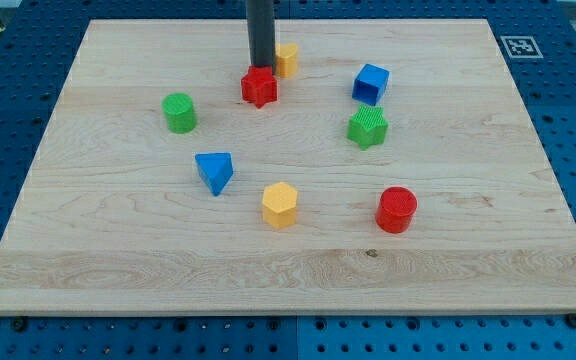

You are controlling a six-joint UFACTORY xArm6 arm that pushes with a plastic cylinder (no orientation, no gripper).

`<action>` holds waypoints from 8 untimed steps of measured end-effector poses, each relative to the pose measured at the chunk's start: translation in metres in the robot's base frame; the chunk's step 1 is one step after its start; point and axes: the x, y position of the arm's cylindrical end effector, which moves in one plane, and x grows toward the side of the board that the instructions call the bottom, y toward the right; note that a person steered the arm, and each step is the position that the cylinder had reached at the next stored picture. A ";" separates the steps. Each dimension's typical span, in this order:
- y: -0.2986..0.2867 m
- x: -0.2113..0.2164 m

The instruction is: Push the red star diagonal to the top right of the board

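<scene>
- One dark rod, no fingers fitted, so nothing opens, closes or grips; its tip (261, 66) sits at the top edge of the red star (259, 87), touching or nearly so.
- Red star lies toward the view's bottom from the tip, upper centre of the surface (118, 250).
- Judgement: the tip must get below-left of the star for an up-right push.
- Yellow block (286, 59) stands just up-right of the star, in that path.
- Blocks look ridged plastic; surface is pale grained wood.
</scene>
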 end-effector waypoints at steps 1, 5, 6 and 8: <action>0.032 0.000; 0.066 0.066; 0.038 0.065; -0.003 0.058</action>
